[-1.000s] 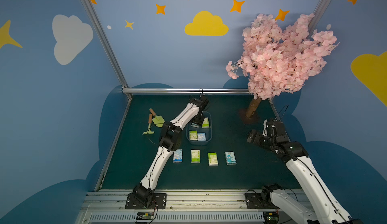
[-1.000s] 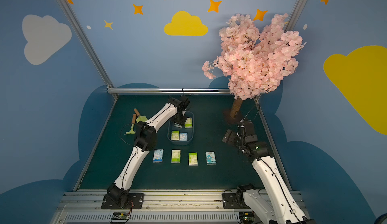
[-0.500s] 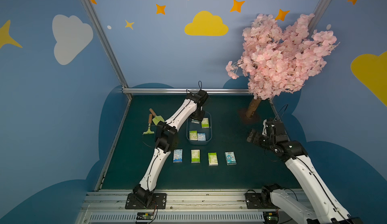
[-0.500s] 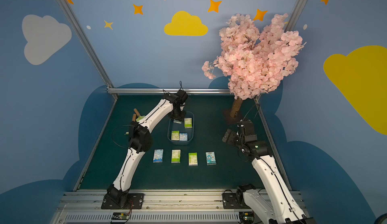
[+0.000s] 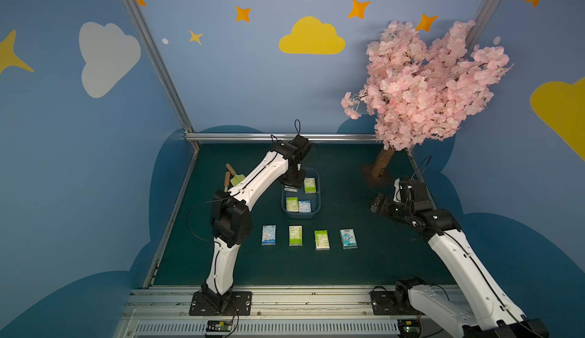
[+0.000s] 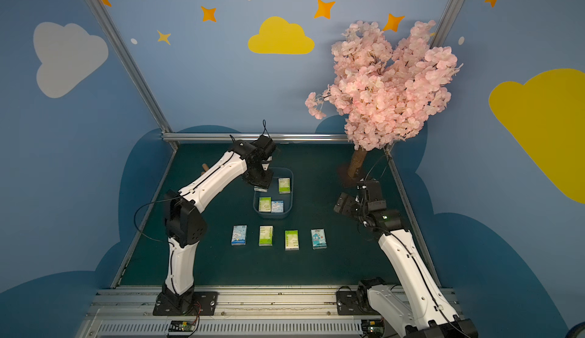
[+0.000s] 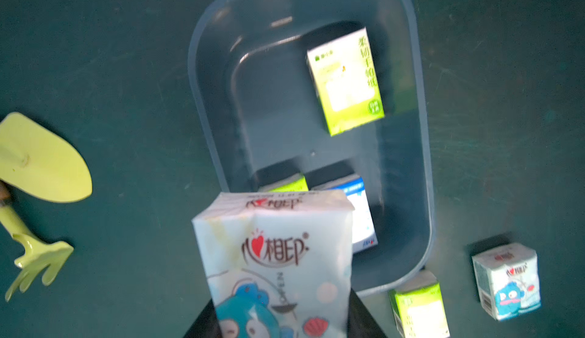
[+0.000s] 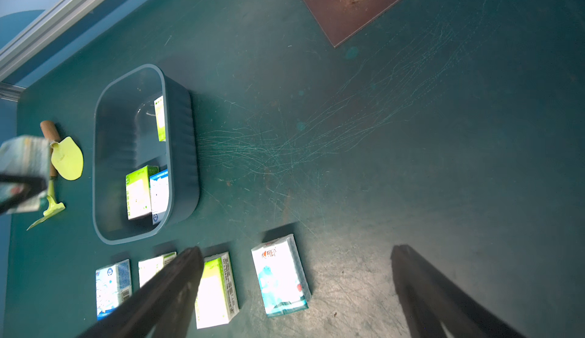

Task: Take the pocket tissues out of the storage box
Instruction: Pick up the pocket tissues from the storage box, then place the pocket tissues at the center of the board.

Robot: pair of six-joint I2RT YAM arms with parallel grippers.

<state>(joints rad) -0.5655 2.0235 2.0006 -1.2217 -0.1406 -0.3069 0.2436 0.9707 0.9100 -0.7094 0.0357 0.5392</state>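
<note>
Left hand: your left hand (image 5: 292, 184) is clenched on a blue-white tissue pack (image 7: 275, 257)
Held pack: you see it raised above the far left corner of the storage box (image 5: 300, 215)
In the box: three packs lie flat, the far green pack (image 5: 310, 185) on the right, the near green pack (image 5: 292, 204) and near blue pack (image 5: 304, 206) side by side
Counter: on your counter (image 5: 364, 257), just in front of the box, a row: left-end blue pack (image 5: 268, 235), inner-left green pack (image 5: 295, 235), inner-right green pack (image 5: 322, 240), right-end blue pack (image 5: 348, 239)
Right hand: your right hand (image 5: 377, 206) hangs released, fingers wide apart, well right of the box
</note>
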